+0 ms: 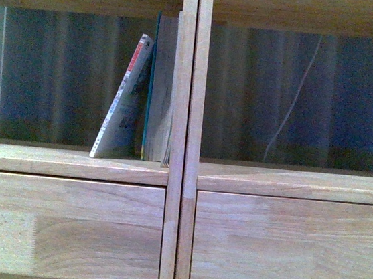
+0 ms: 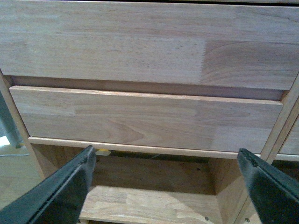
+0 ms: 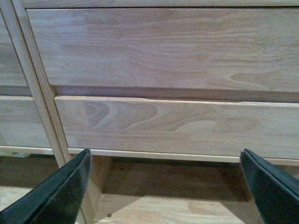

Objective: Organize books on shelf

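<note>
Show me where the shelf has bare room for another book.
Right compartment board, past the central upright, holds no books. In the left compartment, bare board runs left of the leaning booklet. It is crowded by the upright, where the teal book stands.

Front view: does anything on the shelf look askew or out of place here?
Yes. The thin booklet in the left compartment leans, its top tipped against the teal book, which stands upright beside the central upright. The right compartment holds no books; a thin cord hangs behind it.
</note>
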`<action>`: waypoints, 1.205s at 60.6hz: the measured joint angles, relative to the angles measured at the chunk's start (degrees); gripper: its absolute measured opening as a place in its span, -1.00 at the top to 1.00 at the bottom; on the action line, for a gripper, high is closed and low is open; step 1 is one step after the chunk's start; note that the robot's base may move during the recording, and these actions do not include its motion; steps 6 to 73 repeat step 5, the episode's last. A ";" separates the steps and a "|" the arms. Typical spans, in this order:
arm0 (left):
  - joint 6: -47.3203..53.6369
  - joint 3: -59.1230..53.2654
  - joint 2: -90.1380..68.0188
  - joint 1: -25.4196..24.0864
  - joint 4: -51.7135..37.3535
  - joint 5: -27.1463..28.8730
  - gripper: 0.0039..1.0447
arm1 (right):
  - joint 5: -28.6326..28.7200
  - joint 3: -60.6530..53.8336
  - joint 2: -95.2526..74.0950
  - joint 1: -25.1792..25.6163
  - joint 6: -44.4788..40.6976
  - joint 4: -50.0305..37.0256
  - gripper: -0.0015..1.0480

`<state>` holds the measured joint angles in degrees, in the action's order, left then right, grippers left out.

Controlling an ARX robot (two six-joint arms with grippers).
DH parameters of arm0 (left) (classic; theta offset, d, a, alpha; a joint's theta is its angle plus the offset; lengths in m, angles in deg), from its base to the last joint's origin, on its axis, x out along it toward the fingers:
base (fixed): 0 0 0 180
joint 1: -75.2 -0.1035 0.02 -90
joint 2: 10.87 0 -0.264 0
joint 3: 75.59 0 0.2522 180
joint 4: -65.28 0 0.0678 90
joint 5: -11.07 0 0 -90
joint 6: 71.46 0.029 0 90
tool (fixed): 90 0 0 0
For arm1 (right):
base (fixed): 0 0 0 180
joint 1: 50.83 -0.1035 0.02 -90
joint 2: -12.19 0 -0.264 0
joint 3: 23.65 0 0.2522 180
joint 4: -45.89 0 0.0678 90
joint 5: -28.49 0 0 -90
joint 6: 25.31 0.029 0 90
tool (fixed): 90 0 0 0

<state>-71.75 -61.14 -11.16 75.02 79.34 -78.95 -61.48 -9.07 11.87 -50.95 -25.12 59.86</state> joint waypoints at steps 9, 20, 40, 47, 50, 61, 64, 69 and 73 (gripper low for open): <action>0.02 0.00 0.00 0.00 0.02 0.00 -0.86 | 0.00 0.00 0.00 0.00 0.00 0.00 -0.86; 0.02 0.00 0.00 0.00 0.02 0.00 -0.86 | 0.00 0.00 0.00 0.00 0.00 0.00 -0.86; 0.02 0.00 0.00 0.00 0.02 0.00 -0.86 | 0.00 0.00 0.00 0.00 0.00 0.00 -0.86; 0.02 0.00 0.00 0.00 0.02 0.00 -0.86 | 0.00 0.00 0.00 0.00 0.00 0.00 -0.86; 0.02 0.00 0.00 0.00 0.02 0.00 -0.86 | 0.00 0.00 0.00 0.00 0.00 0.00 -0.86; 0.02 0.00 0.00 0.00 0.02 0.00 -0.86 | 0.00 0.00 0.00 0.00 0.00 0.00 -0.86; 0.02 0.00 0.00 0.00 0.02 0.00 -0.86 | 0.00 0.00 0.00 0.00 0.00 0.00 -0.86; 0.02 0.00 0.00 0.00 0.02 0.00 -0.86 | 0.00 0.00 0.00 0.00 0.00 0.00 -0.86; 0.02 0.00 0.00 0.00 0.02 0.00 -0.86 | 0.00 0.00 0.00 0.00 0.00 0.00 -0.86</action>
